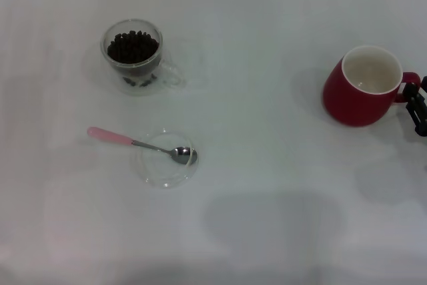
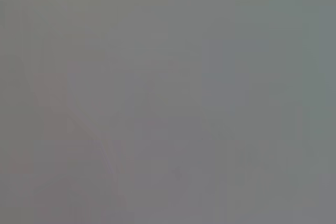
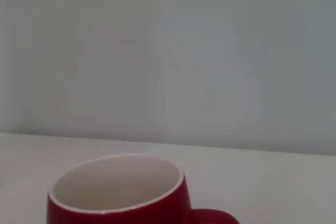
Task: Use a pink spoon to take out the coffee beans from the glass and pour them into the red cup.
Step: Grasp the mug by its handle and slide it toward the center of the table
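Note:
The glass [image 1: 133,57] stands at the far left of the table, filled with dark coffee beans [image 1: 133,47]; its clear handle points right. Nearer to me, the pink spoon [image 1: 140,143] lies with its metal bowl in a flat clear dish [image 1: 155,171] and its pink handle pointing left. The red cup [image 1: 360,86] stands at the right, its cream inside showing no beans, handle pointing right. My right gripper [image 1: 417,108] sits at the right edge, just beside the cup's handle. The right wrist view shows the red cup [image 3: 118,195] close below. The left gripper is out of view.
The white table [image 1: 267,185] stretches bare between the dish and the red cup. A plain pale wall [image 3: 168,51] rises behind the table in the right wrist view. The left wrist view shows only a blank grey surface [image 2: 168,98].

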Robot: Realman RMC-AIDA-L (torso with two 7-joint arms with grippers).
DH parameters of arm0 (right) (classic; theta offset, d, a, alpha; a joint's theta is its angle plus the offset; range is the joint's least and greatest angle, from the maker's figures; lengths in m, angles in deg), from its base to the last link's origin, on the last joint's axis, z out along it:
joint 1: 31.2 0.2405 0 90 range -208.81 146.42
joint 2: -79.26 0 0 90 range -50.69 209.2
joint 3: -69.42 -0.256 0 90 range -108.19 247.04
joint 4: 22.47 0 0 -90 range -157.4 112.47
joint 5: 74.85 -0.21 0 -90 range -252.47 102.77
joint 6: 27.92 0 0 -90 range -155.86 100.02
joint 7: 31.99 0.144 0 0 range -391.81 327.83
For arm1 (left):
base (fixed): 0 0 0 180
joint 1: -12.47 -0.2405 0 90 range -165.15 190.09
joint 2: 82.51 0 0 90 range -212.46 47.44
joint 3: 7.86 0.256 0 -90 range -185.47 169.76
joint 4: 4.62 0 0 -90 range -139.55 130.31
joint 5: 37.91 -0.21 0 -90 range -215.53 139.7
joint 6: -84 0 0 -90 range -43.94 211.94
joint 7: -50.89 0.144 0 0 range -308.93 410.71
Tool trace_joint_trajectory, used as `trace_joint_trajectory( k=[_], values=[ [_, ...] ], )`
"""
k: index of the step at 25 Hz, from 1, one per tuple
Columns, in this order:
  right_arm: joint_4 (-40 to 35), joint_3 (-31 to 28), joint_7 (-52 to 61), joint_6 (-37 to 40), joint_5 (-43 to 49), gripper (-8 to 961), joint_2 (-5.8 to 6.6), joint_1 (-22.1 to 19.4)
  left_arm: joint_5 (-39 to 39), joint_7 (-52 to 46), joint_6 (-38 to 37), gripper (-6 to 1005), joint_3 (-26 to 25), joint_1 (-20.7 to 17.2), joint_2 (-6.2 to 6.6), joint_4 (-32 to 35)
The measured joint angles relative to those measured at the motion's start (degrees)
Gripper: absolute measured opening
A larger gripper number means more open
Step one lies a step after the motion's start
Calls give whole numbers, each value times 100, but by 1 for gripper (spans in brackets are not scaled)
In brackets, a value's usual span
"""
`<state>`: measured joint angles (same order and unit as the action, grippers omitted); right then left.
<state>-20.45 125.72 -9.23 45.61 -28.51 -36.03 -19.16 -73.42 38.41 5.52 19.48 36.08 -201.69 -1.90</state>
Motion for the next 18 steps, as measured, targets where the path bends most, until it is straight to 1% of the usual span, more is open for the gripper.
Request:
trace_joint_trajectory(
  k=[1, 7, 18],
  values=[
    [0, 6, 0, 0, 3, 404, -1, 4, 0, 0, 0, 888, 0, -2, 0, 0],
    [0, 84, 11, -7, 13, 249, -11, 53, 4, 0, 19, 888, 0, -6, 7, 0],
    [0, 164, 14, -9, 38, 206, -10, 154, 36, 0, 42, 887, 0, -12, 9, 1]
  ],
)
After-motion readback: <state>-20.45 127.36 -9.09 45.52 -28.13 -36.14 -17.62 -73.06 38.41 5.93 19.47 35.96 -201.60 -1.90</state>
